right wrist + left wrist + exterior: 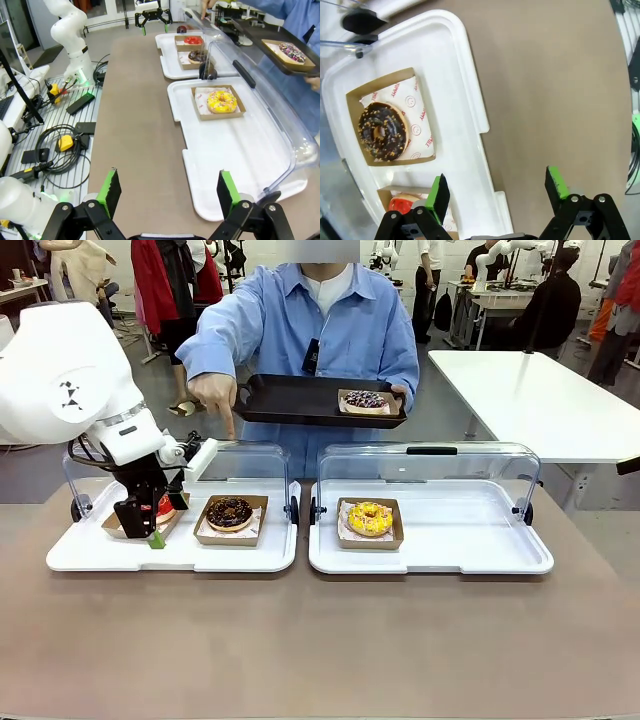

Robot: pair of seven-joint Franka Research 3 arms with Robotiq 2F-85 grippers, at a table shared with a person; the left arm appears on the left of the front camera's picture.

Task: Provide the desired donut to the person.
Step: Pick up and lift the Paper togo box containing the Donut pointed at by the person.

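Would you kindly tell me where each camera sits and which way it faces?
Front: between the arms, facing across the table at the person; the left tool shows.
Left wrist: on the left arm, looking down at the chocolate donut; its open green fingers show.
Right wrist: on the right arm, looking along the table at the yellow donut; the right tool shows, open.
All three share the chocolate donut.

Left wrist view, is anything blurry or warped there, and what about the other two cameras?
Left wrist view: chocolate donut sharp, white tray edge slightly bowed by the wide lens. Right wrist view: clear lid catches pale glare. Front view: even light, soft shadows.
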